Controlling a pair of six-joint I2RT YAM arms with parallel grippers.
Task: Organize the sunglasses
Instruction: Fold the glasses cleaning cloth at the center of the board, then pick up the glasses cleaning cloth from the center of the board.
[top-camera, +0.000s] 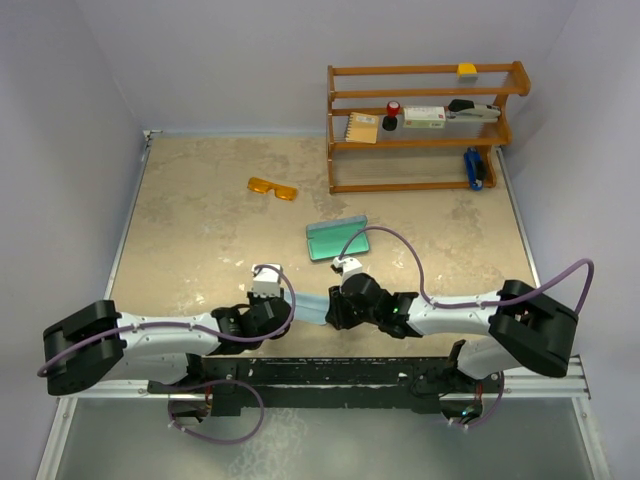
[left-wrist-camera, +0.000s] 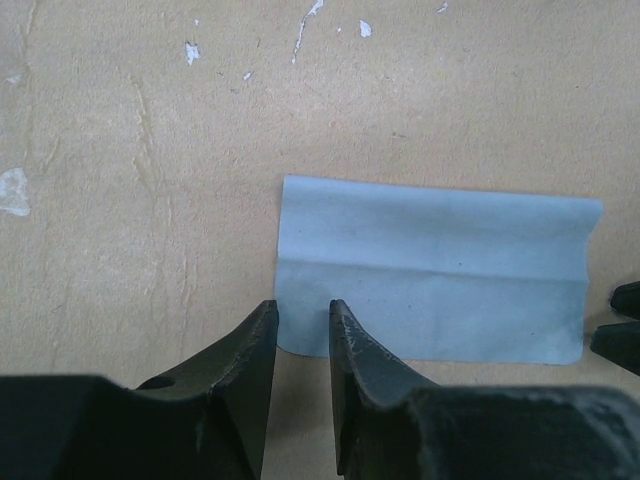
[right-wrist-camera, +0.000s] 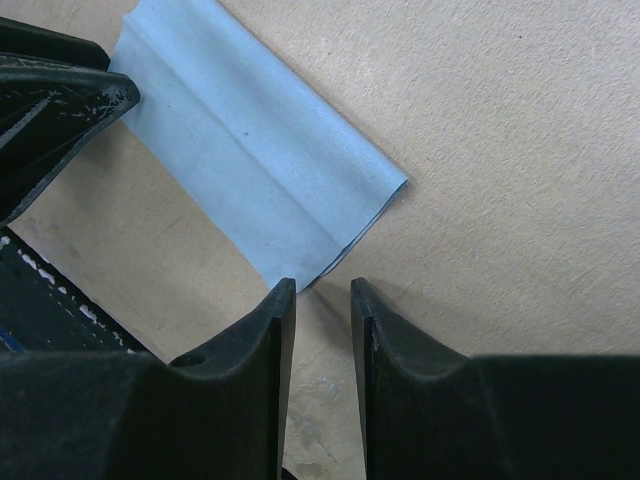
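The sunglasses (top-camera: 273, 188) lie toward the far edge of the table (top-camera: 190, 235), left of middle. The open case (top-camera: 338, 240) sits mid-table. Near the near edge, a folded cloth (top-camera: 313, 307) lies between the left gripper (left-wrist-camera: 303, 318) and the right gripper (right-wrist-camera: 322, 298), both narrowly parted and grasping nothing.

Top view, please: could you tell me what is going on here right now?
Both arms are low over the folded light blue cloth near the front edge, the left end effector and right end effector each at a corner, both slightly open. The orange sunglasses lie untouched farther back, and the teal-green case sits open mid-table.
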